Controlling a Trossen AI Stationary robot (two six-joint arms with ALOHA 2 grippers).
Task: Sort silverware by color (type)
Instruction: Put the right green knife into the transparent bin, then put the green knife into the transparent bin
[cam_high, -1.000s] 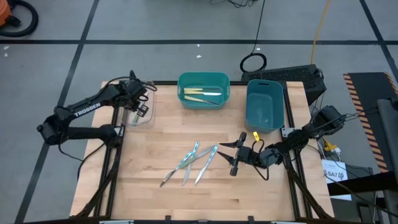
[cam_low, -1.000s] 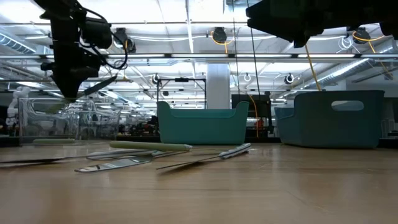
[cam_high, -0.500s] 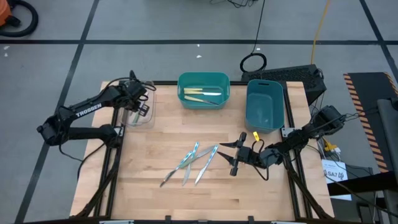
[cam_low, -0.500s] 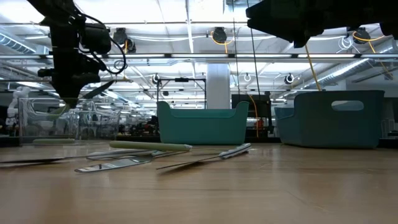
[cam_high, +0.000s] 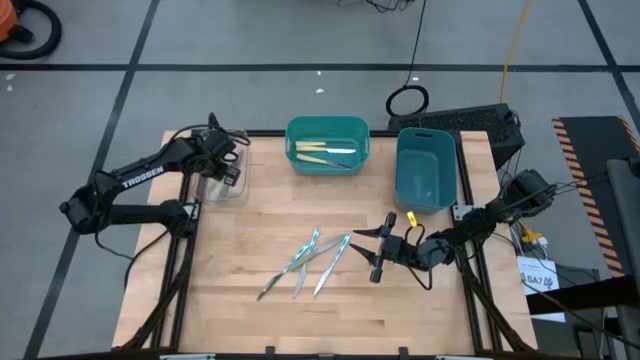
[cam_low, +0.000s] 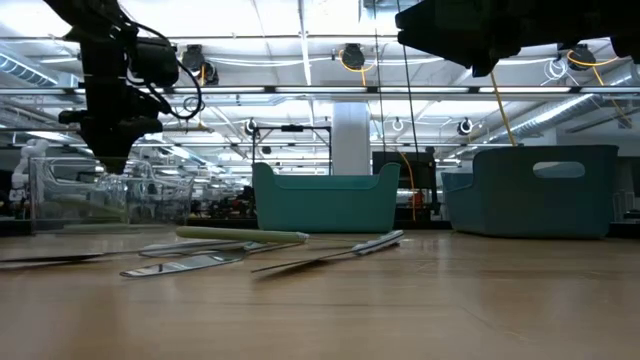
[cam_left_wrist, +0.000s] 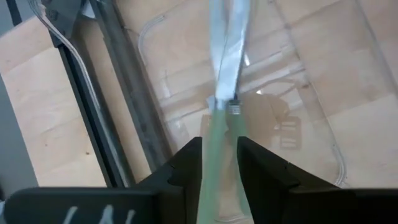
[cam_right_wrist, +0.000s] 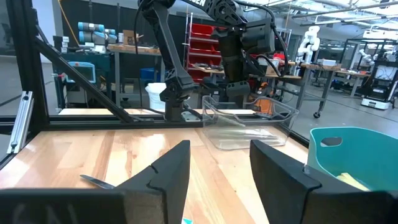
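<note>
L gripper (cam_left_wrist: 219, 163) over clear tray (cam_left_wrist: 311, 93), green-handled utensil (cam_left_wrist: 219, 155) below fingers; R gripper (cam_high: 377, 250) waits

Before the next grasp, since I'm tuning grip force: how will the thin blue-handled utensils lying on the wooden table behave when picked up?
The thin blue-handled utensils look stiff and light. Lying flat and overlapping, they probably slide or snag together. Their shiny metal ends may slip.

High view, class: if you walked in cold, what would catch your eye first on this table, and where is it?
Probably the loose fan of silverware lying mid-table, just beside the waiting right gripper. Next, the left gripper over the clear tray at the far left corner, a pale green utensil below its fingers. Behind sit a teal bin holding yellow-handled pieces and a blue bin.
</note>
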